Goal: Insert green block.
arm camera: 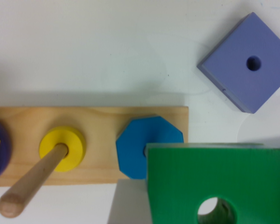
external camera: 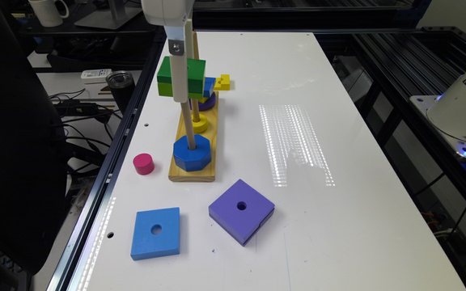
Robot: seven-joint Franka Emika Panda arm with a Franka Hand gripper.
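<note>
Gripper (external camera: 179, 87) pinching green block (external camera: 192, 76), held up in air near peg (external camera: 188, 125) w/ blue octagon (external camera: 192, 152) at its foot. No peg thru block's centre hole. Purple square (external camera: 241, 210), blue square (external camera: 156, 232) flat on table (external camera: 338, 121) nr wooden base (external camera: 192, 173).

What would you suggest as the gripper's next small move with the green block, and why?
Probably a small sideways move to line the hole up with the peg. In the exterior view the gripper holds the green block high, off the peg that rises from the blue octagon, well above it. Once lined up, lowering along the peg should seat the block on the octagon; release it only then.
</note>
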